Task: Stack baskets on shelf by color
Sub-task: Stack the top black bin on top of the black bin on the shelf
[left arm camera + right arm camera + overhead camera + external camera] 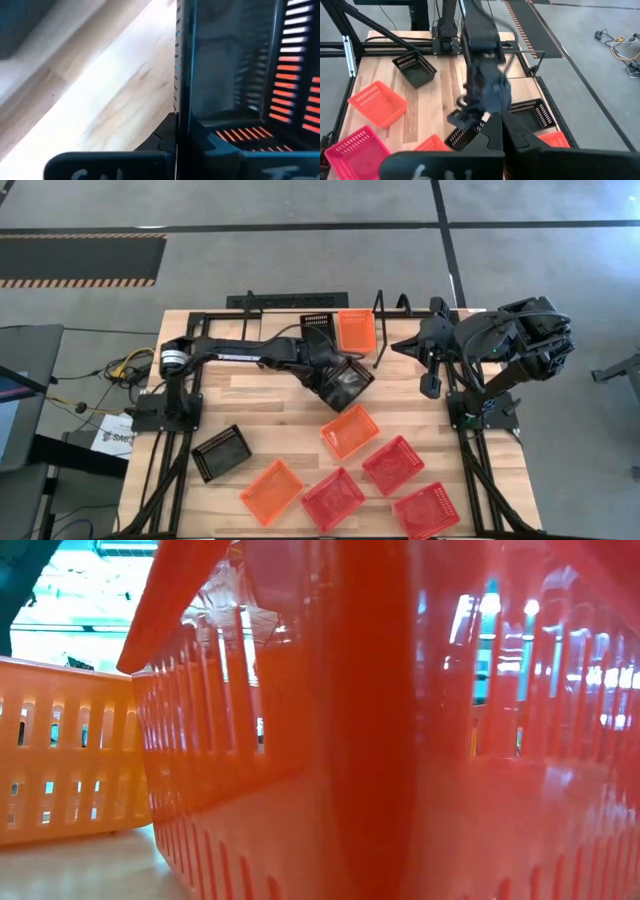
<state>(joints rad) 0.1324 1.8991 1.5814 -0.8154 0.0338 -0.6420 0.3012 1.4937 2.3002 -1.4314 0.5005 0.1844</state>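
Observation:
My left gripper (332, 376) is shut on a black basket (350, 387) just in front of the shelf (285, 326), mid-table. On the shelf sit another black basket (318, 326) and an orange basket (355, 330), side by side. A third black basket (220, 451) rests on the tabletop at the near left. Two orange baskets (350, 430) (271, 491) and three red ones (392, 464) lie on the near half. My right gripper (400, 346) waits shut, raised at the far right. My left gripper pinches one wall of the black basket at its rim (183, 125), one finger inside and one outside. The fingers come from above, slanting down toward the table's right. The basket (462, 136) hangs tilted below the fingers and looks lifted off the tabletop.
A red basket (420, 740) stands right against the low camera and blocks most of that view, with an orange basket (60, 750) beside it. Black wire uprights (385, 310) close the shelf's ends. Bare tabletop lies between the shelf and the loose baskets.

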